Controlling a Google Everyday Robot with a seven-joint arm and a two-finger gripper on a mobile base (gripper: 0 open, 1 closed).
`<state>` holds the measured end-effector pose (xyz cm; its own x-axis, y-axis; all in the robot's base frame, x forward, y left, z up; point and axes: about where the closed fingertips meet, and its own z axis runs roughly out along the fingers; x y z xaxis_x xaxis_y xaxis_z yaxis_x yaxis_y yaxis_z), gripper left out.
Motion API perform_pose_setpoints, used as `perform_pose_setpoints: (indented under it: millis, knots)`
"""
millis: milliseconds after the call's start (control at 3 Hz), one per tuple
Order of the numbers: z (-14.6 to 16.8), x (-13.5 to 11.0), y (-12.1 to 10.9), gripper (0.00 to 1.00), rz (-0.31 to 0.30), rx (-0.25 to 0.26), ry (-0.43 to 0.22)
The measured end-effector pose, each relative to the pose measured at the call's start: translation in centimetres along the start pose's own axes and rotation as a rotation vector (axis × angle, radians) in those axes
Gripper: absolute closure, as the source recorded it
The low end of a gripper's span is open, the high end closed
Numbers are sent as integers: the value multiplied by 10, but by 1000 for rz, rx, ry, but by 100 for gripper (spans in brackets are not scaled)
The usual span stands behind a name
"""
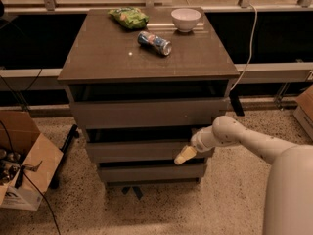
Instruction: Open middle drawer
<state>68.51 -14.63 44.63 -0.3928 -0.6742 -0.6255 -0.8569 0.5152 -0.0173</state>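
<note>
Since the fronts carry no handle, the coming pull depends on where the end effector point(186, 154) meets the panel.

Obs.: the end effector sits at the right part of the middle drawer point(137, 151), low on its front near the bottom edge. It is touching or just beside it; I cannot tell which. Released or clenched: cannot tell. The arm point(234, 133) comes in from the right side of the cabinet.

Middle drawer: second of three stacked fronts, under the top drawer point(146, 112) and over the bottom drawer point(146, 172). Its long axis is horizontal, and most of the panel lies to the left of the end effector. A dark gap runs above the panel's upper edge.

Judgement: travel should be straight out toward the camera, square to the long axis. Purchase looks likelier at an edge or the gap than on the flat face. An off-centre hold at the right end may skew the drawer in its runners.

Surroundings: on the tabletop point(112, 58) are a green bag point(128, 17), a can point(154, 42) lying on its side, and a white bowl point(186, 19). All are well apart from the drawer, though a jolt could roll the can. The cardboard box point(24, 165) on the floor stands to the left, away from the pull path.
</note>
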Motion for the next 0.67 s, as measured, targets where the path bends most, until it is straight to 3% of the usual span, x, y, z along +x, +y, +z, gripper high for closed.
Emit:
perform_pose_setpoints:
  millis: [333, 667]
  knots:
    - [22, 15, 0, 19, 41, -57, 9]
    - [22, 13, 1, 42, 44, -67, 9]
